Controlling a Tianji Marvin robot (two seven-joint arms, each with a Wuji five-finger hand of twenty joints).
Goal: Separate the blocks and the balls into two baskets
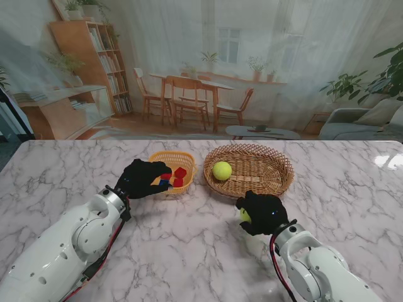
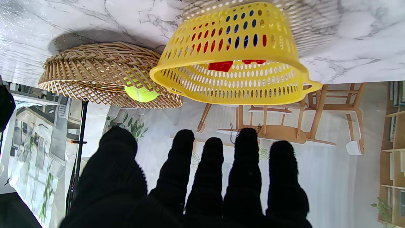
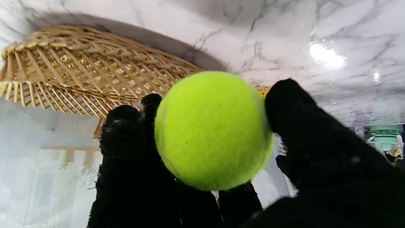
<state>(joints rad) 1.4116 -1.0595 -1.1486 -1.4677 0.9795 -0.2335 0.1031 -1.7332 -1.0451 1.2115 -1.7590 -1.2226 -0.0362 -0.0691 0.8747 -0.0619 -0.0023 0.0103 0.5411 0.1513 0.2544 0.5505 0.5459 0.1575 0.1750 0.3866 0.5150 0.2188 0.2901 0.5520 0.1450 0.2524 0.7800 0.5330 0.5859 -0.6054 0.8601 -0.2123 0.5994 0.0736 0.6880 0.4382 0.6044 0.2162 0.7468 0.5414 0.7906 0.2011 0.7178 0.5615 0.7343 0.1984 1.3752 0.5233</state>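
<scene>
Ball (image 3: 212, 129) sits clamped between your right hand's (image 1: 263, 212) thumb and fingers (image 3: 126, 133), near the wicker basket's (image 1: 277, 182) nearer rim. Your left hand (image 1: 143, 178) hangs spread and empty beside the yellow basket (image 2: 234, 82) of blocks (image 1: 179, 176).

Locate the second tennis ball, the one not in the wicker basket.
In the right hand, tennis ball gripped between fingers and thumb. In the stand view it sits right of centre, just nearer to me than the wicker basket.
</scene>
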